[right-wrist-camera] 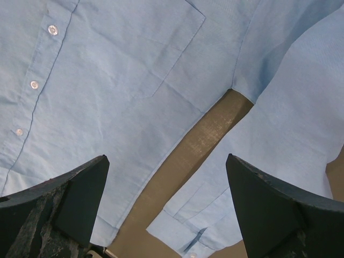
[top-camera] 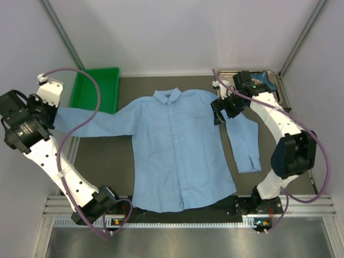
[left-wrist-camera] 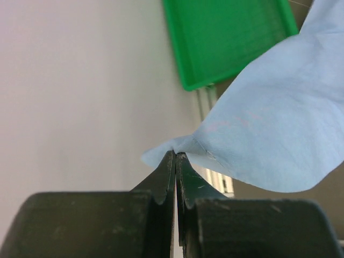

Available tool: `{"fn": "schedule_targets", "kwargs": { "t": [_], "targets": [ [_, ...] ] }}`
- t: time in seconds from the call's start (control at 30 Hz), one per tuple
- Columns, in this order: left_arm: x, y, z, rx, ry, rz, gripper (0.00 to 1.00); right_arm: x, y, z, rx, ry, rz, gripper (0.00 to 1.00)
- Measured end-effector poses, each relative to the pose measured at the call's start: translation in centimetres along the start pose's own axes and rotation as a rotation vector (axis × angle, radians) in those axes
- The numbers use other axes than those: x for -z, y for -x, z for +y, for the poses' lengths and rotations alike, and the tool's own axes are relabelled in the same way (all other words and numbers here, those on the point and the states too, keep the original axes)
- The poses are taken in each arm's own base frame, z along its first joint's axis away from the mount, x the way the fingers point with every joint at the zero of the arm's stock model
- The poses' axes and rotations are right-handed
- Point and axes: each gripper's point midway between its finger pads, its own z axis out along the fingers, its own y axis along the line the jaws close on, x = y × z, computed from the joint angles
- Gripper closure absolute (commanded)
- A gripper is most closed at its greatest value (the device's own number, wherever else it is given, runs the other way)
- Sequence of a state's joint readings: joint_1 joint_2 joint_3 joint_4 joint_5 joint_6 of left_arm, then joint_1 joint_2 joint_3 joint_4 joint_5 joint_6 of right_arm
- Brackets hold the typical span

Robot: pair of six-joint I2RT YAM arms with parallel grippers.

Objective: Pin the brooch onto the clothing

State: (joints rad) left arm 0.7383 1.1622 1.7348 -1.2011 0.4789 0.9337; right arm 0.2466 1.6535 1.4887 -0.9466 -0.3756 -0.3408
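Shirt (top-camera: pixel 177 150) lies flat, front up, mid-desk (top-camera: pixel 105 161); left hand (left-wrist-camera: pixel 176 157) pinching its sleeve's cuff edge near green tray (top-camera: pixel 97 88); right hand (right-wrist-camera: pixel 166 166) spread wide above the other armpit.

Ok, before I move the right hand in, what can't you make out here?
Brooch: in no view. In the top view the right arm covers part of the grey tray, and anything that small is unreadable.
Cuff of the shirt at the left arm: hidden behind it in the top view. The left wrist view shows much of the sleeve and the edge pinched in the left hand.
Right wrist view: the open right hand blocks the lower corners.
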Motion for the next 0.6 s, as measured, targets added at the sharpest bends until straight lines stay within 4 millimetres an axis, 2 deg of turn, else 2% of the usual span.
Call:
{"fn": "schedule_targets", "kwargs": {
  "t": [0.1,0.2,0.33,0.43,0.53,0.6],
  "targets": [
    [0.5,0.3,2.3,0.021,0.1,-0.017,1.0,0.0,0.0,0.0,0.001,0.0,0.0,0.08],
    [0.6,1.0,3.2,0.019,0.135,-0.045,1.0,0.0,0.0,0.0,0.006,0.0,0.0,0.07],
    [0.5,2.8,0.6,-0.008,0.001,-0.149,1.0,0.0,0.0,0.0,0.007,0.001,0.001,0.08],
    [0.3,4.0,0.4,0.024,0.002,-0.184,1.0,-0.1,0.0,0.0,0.007,0.001,0.003,0.07],
    [-0.8,2.8,1.9,0.056,0.046,-0.116,1.0,-0.1,-0.1,-0.1,0.014,-0.001,0.003,0.07],
    [-1.9,0.4,3.6,0.074,0.098,-0.022,1.0,-0.1,-0.1,-0.2,0.018,-0.005,0.006,0.07]
  ]
}}
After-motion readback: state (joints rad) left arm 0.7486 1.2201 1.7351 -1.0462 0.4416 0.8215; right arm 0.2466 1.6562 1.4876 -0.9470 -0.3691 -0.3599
